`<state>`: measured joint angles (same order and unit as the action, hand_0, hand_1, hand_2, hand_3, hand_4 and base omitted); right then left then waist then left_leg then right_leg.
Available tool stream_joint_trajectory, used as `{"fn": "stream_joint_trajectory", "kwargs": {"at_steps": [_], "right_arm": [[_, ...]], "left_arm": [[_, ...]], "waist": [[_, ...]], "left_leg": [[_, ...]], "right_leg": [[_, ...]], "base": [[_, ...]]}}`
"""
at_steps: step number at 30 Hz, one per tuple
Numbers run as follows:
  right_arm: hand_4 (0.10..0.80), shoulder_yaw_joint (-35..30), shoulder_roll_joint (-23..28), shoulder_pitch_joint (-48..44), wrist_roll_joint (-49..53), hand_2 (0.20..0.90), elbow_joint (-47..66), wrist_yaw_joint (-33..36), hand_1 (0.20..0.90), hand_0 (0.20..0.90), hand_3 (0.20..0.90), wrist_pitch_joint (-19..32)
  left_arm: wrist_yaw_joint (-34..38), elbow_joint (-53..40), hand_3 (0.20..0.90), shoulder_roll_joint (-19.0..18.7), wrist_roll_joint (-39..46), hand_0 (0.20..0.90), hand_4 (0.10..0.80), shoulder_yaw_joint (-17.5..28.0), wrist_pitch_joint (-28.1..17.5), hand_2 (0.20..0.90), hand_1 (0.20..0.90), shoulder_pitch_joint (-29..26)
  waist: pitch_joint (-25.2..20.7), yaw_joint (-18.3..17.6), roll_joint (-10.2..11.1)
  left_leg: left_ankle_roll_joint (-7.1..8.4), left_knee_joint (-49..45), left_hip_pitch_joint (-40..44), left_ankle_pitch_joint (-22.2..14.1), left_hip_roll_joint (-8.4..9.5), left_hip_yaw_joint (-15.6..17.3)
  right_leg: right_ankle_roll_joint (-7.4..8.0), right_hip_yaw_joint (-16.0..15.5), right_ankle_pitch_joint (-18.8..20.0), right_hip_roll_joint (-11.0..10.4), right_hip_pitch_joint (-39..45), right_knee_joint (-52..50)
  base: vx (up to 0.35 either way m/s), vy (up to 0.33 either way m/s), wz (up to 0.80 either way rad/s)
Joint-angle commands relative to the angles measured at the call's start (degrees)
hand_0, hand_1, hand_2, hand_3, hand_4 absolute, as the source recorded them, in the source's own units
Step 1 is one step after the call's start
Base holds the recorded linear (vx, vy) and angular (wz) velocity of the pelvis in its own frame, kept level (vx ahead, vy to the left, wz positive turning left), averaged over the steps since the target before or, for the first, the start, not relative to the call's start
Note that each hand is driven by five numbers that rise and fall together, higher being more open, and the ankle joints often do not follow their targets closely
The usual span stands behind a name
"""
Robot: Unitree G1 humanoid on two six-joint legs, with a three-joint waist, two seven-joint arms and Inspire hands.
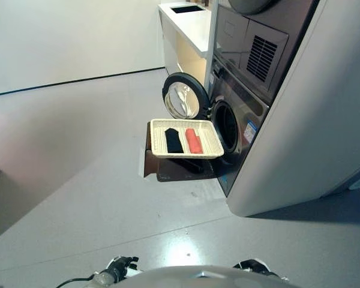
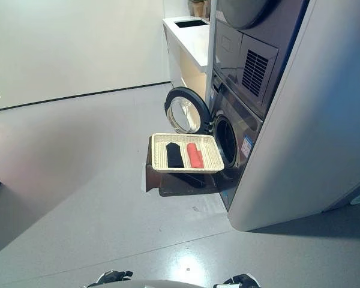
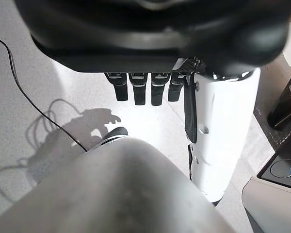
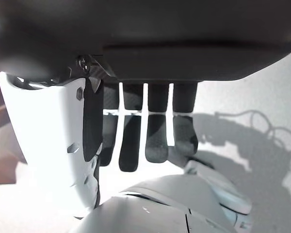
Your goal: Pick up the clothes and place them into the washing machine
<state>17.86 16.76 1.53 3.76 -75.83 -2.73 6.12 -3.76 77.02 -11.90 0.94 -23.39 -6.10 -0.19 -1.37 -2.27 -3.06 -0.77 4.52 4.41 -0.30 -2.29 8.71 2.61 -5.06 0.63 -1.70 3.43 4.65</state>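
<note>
A shallow wicker basket [image 1: 210, 141] rests on a low dark brown box [image 1: 174, 168] in front of the washing machine [image 1: 246, 114]. In it lie a black cloth [image 1: 173, 140] and a red cloth [image 1: 194, 141], side by side. The machine's round door [image 1: 183, 96] stands open to the left of the dark drum opening [image 1: 227, 126]. My left hand [image 3: 145, 87] hangs low by my side, fingers straight and empty. My right hand [image 4: 150, 126] hangs the same way, fingers straight, white-covered thumb beside them, holding nothing. Both hands are far from the basket.
A white counter [image 1: 189, 21] with a dark inset stands behind the machine. A second appliance with a vent grille [image 1: 261, 57] is stacked above the washer. A light panel [image 1: 324, 132] flanks the machine on the right. Grey floor [image 1: 78, 156] spreads to the left and front.
</note>
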Motion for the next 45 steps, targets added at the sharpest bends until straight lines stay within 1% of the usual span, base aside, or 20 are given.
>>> {"fn": "stream_joint_trajectory", "kwargs": {"at_steps": [1, 14, 17, 19, 21, 24, 25, 27, 28, 29, 30, 34, 36, 38, 39, 41, 42, 43, 44, 45], "right_arm": [[0.8, 0.1, -0.4, -3.9, -0.1, 0.9, -3.4, -0.6, 0.9, 0.9, 0.9, 0.1], [0.8, -0.4, 0.2, -7.0, 0.7, 0.9, -2.3, 0.0, 0.9, 0.9, 0.9, 0.1], [0.8, -1.1, 0.4, -7.1, 0.9, 0.9, -2.7, 0.5, 0.9, 0.9, 0.9, 0.3], [0.8, -1.6, 0.6, -6.8, 0.8, 0.9, -2.8, 0.8, 0.9, 0.9, 0.9, 0.4], [0.8, -1.7, 0.7, -6.6, 0.7, 0.9, -3.1, 0.8, 0.9, 0.9, 0.9, 0.6], [0.8, -1.8, 0.6, -6.5, 1.0, 0.9, -2.7, 0.6, 0.9, 0.9, 0.9, 0.8], [0.8, -2.2, 0.7, -6.2, 1.2, 0.9, -2.5, 0.6, 0.9, 0.9, 0.9, 0.9], [0.8, -3.5, 0.9, -5.6, 1.4, 0.9, -2.5, 0.8, 0.9, 0.9, 0.9, 1.0], [0.8, -3.7, 1.0, -5.4, 1.1, 0.9, -2.3, 0.8, 0.9, 0.9, 0.9, 1.0], [0.8, -3.7, 1.0, -5.3, 1.1, 0.9, -2.3, 0.8, 0.9, 0.9, 0.9, 0.9], [0.8, -4.1, 0.7, -4.9, 0.4, 0.9, -2.5, 0.7, 0.9, 0.9, 0.9, 0.7], [0.8, -4.5, 0.3, -4.5, -0.4, 0.9, -2.5, 0.8, 0.9, 0.9, 0.9, 0.1], [0.8, -4.6, 0.2, -4.2, -0.5, 0.9, -2.2, 0.5, 0.9, 0.9, 0.9, -0.1], [0.8, -4.3, 0.3, -3.5, -0.6, 0.9, -2.2, 0.0, 0.9, 0.9, 0.9, 0.1], [0.8, -4.3, 0.3, -3.5, -0.6, 0.9, -2.2, 0.0, 0.9, 0.9, 0.9, 0.1], [0.8, -4.0, 0.7, -3.5, -0.5, 0.9, -1.4, 0.2, 0.9, 0.9, 0.9, 0.4], [0.8, -3.4, 1.8, -4.7, 0.5, 0.9, 0.0, 0.4, 0.9, 0.9, 0.9, 0.8], [0.8, -3.4, 1.7, -4.7, 0.5, 0.9, 0.0, 0.4, 0.9, 0.9, 0.9, 0.8], [0.8, -2.9, 2.0, -5.3, 1.3, 0.9, 0.8, 0.6, 0.9, 0.9, 0.9, 0.9], [0.8, -1.9, 2.2, -6.5, 2.2, 0.9, 1.0, 1.0, 0.9, 0.9, 0.9, 1.1]], "left_arm": [[0.3, 3.2, 0.9, -0.1, 1.0, 0.9, 0.8, 1.2, -0.3, 0.9, 0.9, -4.0], [0.4, 1.6, 0.9, -1.2, 1.7, 0.9, 0.8, 0.2, -0.4, 0.9, 0.9, -6.6], [0.4, 1.2, 0.9, -1.5, 1.4, 0.9, 0.8, -0.1, -0.6, 0.9, 0.9, -7.4], [0.1, 0.9, 0.9, -1.7, 1.1, 0.9, 0.8, -0.6, -0.7, 0.9, 0.9, -7.4], [-0.2, 0.7, 0.9, -2.1, 0.8, 0.9, 0.8, -0.6, -0.7, 0.9, 0.9, -7.4], [-0.2, 1.1, 0.9, -2.8, 0.8, 0.9, 0.8, -0.1, -0.5, 0.9, 0.9, -7.6], [-0.3, 1.3, 0.9, -3.0, 0.7, 0.9, 0.8, 0.1, -0.5, 0.9, 0.9, -7.4], [-0.1, 2.1, 0.9, -3.1, 1.0, 0.9, 0.8, 0.8, -0.6, 0.9, 0.9, -6.9], [-0.1, 2.6, 0.9, -2.9, 1.5, 0.9, 0.8, 1.2, -0.8, 0.9, 0.9, -6.8], [-0.1, 2.6, 0.9, -2.8, 1.6, 0.9, 0.8, 1.2, -0.8, 0.9, 0.9, -6.8], [-0.1, 3.4, 0.9, -2.4, 1.4, 0.9, 0.8, 1.0, -1.1, 0.9, 0.9, -6.6], [0.3, 3.3, 0.9, -1.8, 1.9, 0.9, 0.8, 1.3, -1.1, 0.9, 0.9, -6.7], [0.4, 3.3, 0.9, -1.7, 2.2, 0.9, 0.8, 1.4, -1.1, 0.9, 0.9, -6.5], [0.6, 3.0, 0.9, -1.0, 2.3, 0.9, 0.8, 1.1, -1.1, 0.9, 0.9, -6.6], [0.6, 3.0, 0.9, -0.9, 2.3, 0.9, 0.8, 1.1, -1.1, 0.9, 0.9, -6.6], [0.8, 2.2, 0.9, -0.5, 3.3, 0.9, 0.8, 0.4, -1.2, 0.9, 0.9, -6.8], [0.9, 0.2, 0.9, 0.1, 3.6, 0.9, 0.8, -1.2, -1.4, 0.9, 0.9, -8.0], [0.9, 0.2, 0.9, 0.1, 3.6, 0.9, 0.8, -1.2, -1.4, 0.9, 0.9, -8.0], [1.2, -1.1, 0.9, 0.2, 4.0, 0.9, 0.8, -1.9, -1.7, 0.9, 0.9, -8.8], [2.0, -2.0, 0.9, 0.4, 5.1, 0.9, 0.8, -2.1, -2.2, 0.9, 0.9, -10.3]], "waist": [[-1.8, 0.6, 3.3], [0.9, 0.9, 2.6], [1.7, 0.5, 2.4], [2.3, -0.2, 2.1], [2.9, -0.6, 1.6], [3.8, -1.3, 1.2], [3.8, -1.5, 1.1], [3.4, -2.0, 1.2], [3.0, -2.5, 2.0], [3.3, -2.6, 1.8], [2.7, -3.4, 2.9], [3.0, -4.2, 2.5], [2.6, -4.4, 2.4], [0.0, -5.6, 2.2], [0.0, -5.6, 2.2], [-1.0, -5.6, 1.5], [-1.2, -4.9, 1.6], [-1.4, -5.1, 1.9], [-0.7, -4.4, 2.5], [1.1, -2.5, 4.8]], "left_leg": [[1.84, 0.5, -1.2, -1.5, 3.64, -2.3], [-1.36, -2.8, -3.5, -3.6, 6.4, -2.2], [-2.12, -3.9, -2.5, -4.6, 6.82, -3.3], [-2.68, -4.4, -1.6, -5.1, 7.11, -4.2], [-3.22, -4.4, -0.5, -5.4, 6.9, -5.1], [-3.51, -4.8, 0.2, -5.8, 6.21, -5.8], [-3.42, -4.9, 0.8, -6.4, 6.27, -5.9], [-2.79, -4.5, 2.8, -7.1, 6.56, -6.8], [-1.93, -4.1, 4.7, -7.9, 7.29, -7.6], [-1.88, -4.0, 5.1, -8.0, 7.01, -7.8], [-0.92, -3.9, 7.8, -9.5, 7.65, -9.2], [0.27, -3.6, 12.3, -11.4, 6.11, -10.4], [0.62, -2.8, 13.8, -11.6, 5.64, -10.6], [1.8, -4.5, 15.5, -10.8, 2.7, -12.5], [1.83, -4.5, 15.5, -10.9, 2.62, -12.5], [4.26, -10.7, 13.4, -4.9, 0.96, -12.5], [6.61, -24.8, 6.5, 3.4, 0.95, -12.1], [6.59, -24.7, 6.2, 3.6, 1.21, -12.3], [7.17, -32.2, 2.8, 6.4, 2.04, -12.5], [7.12, -41.5, -2.9, 8.0, 4.22, -12.8]], "right_leg": [[3.7, 1.8, 3.1, -1.9, -2.0, 0.4], [4.44, 2.6, 0.1, -4.2, -7.8, -12.1], [4.58, 2.4, 1.1, -4.8, -9.8, -18.8], [4.67, 2.5, 4.2, -5.3, -11.7, -24.7], [4.16, 2.7, 5.9, -4.8, -14.1, -30.7], [3.61, 3.4, 5.1, -2.8, -17.4, -36.3], [3.34, 2.7, 4.3, -2.9, -18.1, -35.6], [2.73, 0.9, 2.9, -3.6, -19.5, -29.4], [3.57, 0.1, 4.7, -5.1, -20.4, -20.7], [3.55, -0.2, 4.8, -4.9, -19.7, -20.3], [4.79, -1.4, 9.8, -6.5, -22.1, -8.9], [6.42, -5.4, 14.0, -6.6, -25.0, -1.0], [6.32, -6.0, 14.7, -6.1, -24.9, -0.9], [4.1, -1.4, 14.7, -2.5, -23.4, -3.9], [4.08, -1.4, 14.7, -2.4, -23.4, -3.9], [2.49, -2.1, 13.7, -0.1, -20.8, -3.8], [0.59, -2.7, 11.8, 1.4, -16.8, -1.9], [0.62, -2.8, 11.8, 1.0, -17.0, -1.9], [-0.33, -2.4, 10.6, 1.0, -15.0, -1.5], [-1.29, -1.3, 9.1, -0.2, -11.6, -1.0]], "base": [[0.021, 0.069, -0.02], [0.03, 0.093, -0.05], [0.116, 0.118, 0.0], [0.136, 0.126, 0.09], [0.102, 0.101, 0.08], [0.09, 0.072, 0.1], [0.207, 0.044, 0.18], [0.331, -0.04, 0.15], [0.301, -0.081, 0.16], [0.468, -0.174, 0.22], [0.294, -0.105, 0.2], [0.346, -0.132, 0.14], [0.305, -0.137, 0.21], [0.529, -0.298, 0.61], [0.381, -0.278, 0.85], [0.325, -0.258, 0.49], [0.286, -0.241, 0.1], [0.301, -0.27, 0.15], [0.24, -0.244, 0.05], [0.329, -0.319, -0.05]]}}
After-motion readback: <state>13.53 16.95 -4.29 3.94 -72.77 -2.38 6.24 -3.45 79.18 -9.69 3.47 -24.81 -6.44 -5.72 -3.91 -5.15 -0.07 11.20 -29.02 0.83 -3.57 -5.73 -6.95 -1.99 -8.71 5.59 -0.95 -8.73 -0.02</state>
